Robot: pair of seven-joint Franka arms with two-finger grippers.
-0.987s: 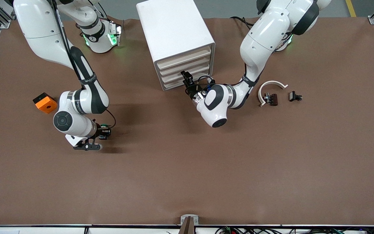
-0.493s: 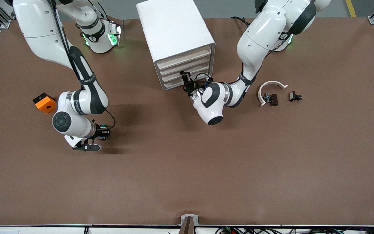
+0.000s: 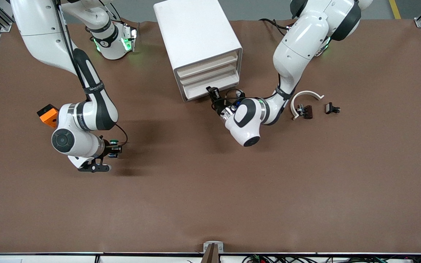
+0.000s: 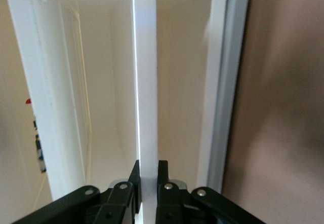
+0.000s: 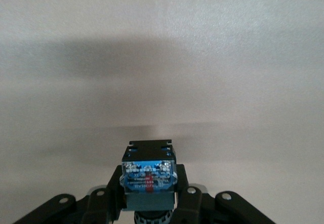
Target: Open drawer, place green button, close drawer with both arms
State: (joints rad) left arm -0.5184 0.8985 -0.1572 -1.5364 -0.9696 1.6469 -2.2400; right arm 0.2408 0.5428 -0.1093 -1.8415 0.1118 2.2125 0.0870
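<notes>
Front view: left gripper (image 3: 213, 92) sits at the foot of the white cabinet (image 3: 196, 33), jaws clamped on the front of the lowest drawer (image 3: 210, 89), which looks drawn out slightly from the stack; the arm lies toward the front camera from the cabinet, so the pull axis runs from the cabinet face along that forearm. Right gripper (image 3: 109, 150) hangs above the table mat (image 3: 210, 190) well toward the right arm's end, closed on the button (image 3: 114, 142), green cap just visible; orange cube (image 3: 48, 114) sits beside that arm, untouched. White curved piece (image 3: 304, 95) and black clips (image 3: 332, 108) lie at the left arm's end. Left wrist view: fingers (image 4: 163, 175) pinch a thin white upright panel edge of the drawer, the cream interior open either side. Right wrist view: button gripped between both fingers (image 5: 188, 193), blue-black body facing the lens, bare mat below. Judgement: drawer lies well apart from the held button, toward the left arm; the right arm must travel across once the tray is out far enough.
</notes>
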